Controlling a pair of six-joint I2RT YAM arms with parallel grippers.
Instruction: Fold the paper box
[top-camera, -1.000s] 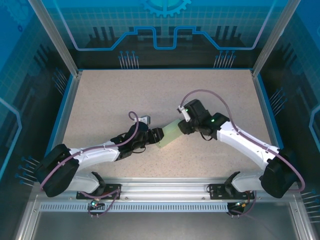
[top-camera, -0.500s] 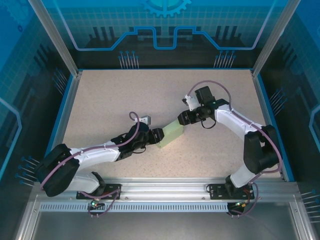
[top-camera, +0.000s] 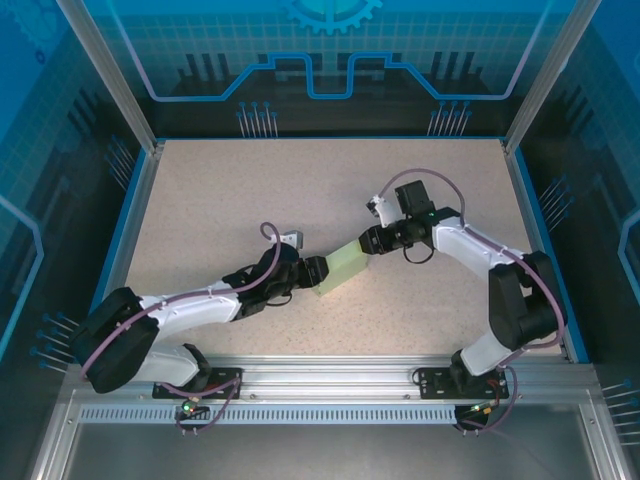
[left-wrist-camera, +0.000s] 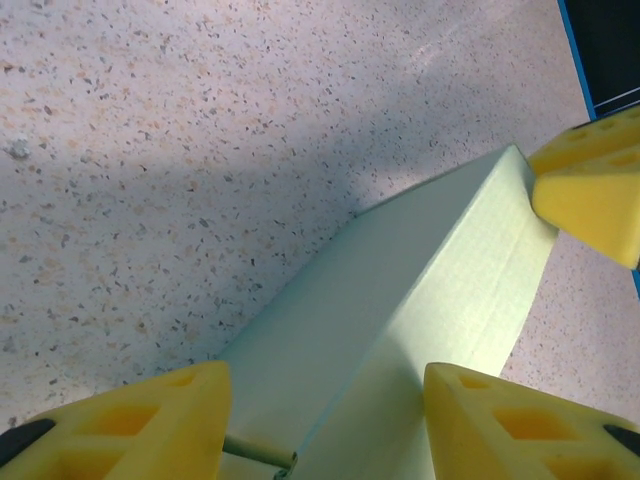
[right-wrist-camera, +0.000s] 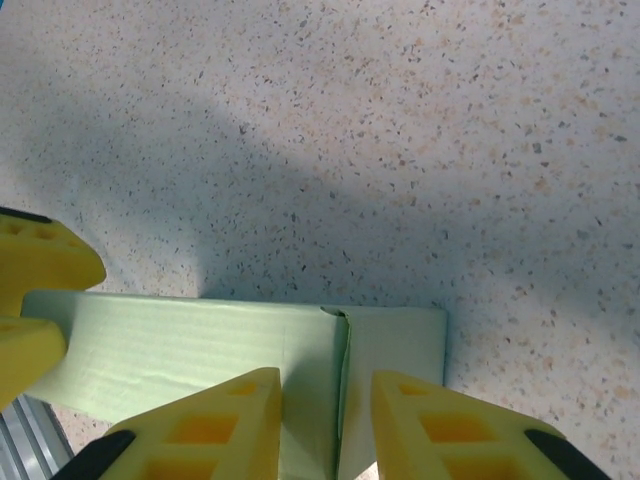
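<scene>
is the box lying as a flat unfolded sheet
No, the box is a raised block, its top and side faces meeting at a crease.

bright overhead light, soft grey shadows on the table (left-wrist-camera: 150, 150), blue-tinted walls (top-camera: 60, 150), wrist close-ups sharp

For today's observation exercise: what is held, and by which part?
The left gripper clamps the paper box at the end nearer that arm. The right gripper sits at the opposite end; whether it grips cannot be told.
</scene>
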